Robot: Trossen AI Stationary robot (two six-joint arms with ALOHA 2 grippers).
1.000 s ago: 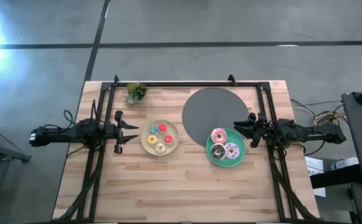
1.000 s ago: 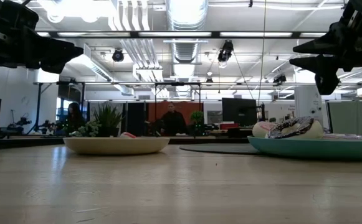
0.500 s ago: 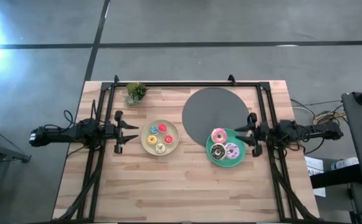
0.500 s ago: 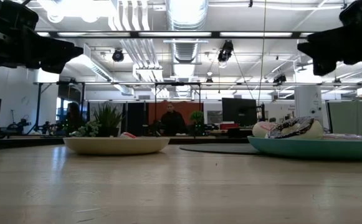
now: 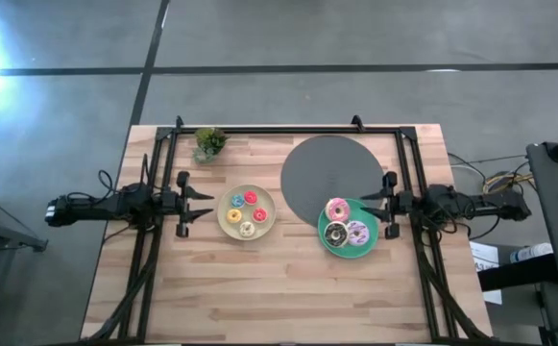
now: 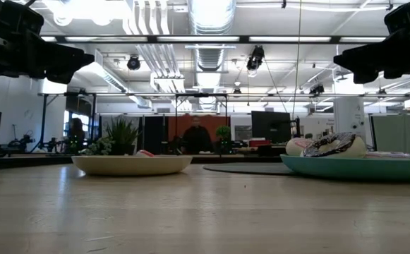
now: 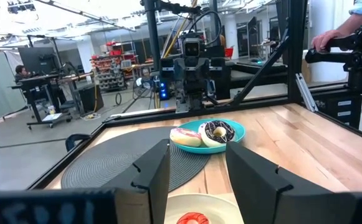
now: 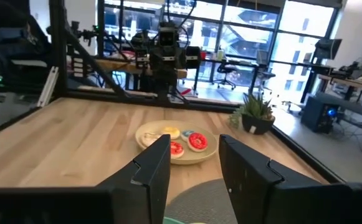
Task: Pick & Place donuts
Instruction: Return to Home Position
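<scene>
The cream plate (image 5: 271, 213) holds several mini donuts, among them red (image 5: 250, 197), blue (image 5: 237, 201) and yellow (image 5: 233, 216). On the teal plate (image 5: 348, 252) lie the pink donut (image 5: 336, 209), the chocolate-brown donut (image 5: 335, 234) and the lilac sprinkled donut (image 5: 357, 232). My left gripper (image 5: 205, 205) hovers open, left of the cream plate and well above the table. My right gripper (image 5: 369, 209) hangs open and raised over the teal plate's right rim. In the left wrist view, the teal plate (image 7: 237, 135) with its donuts lies ahead of my open fingers (image 7: 196, 168).
A round grey mat (image 5: 331, 173) lies behind the teal plate, which overlaps its near edge. A small potted plant (image 5: 208, 142) stands at the far left. A black frame (image 5: 288, 130) borders the table. Bare wood fills the near half. People show in the room beyond.
My right gripper has drawn back slightly toward the table's right edge, turning from a tipped pose to level. The left arm and the donuts have stayed put.
</scene>
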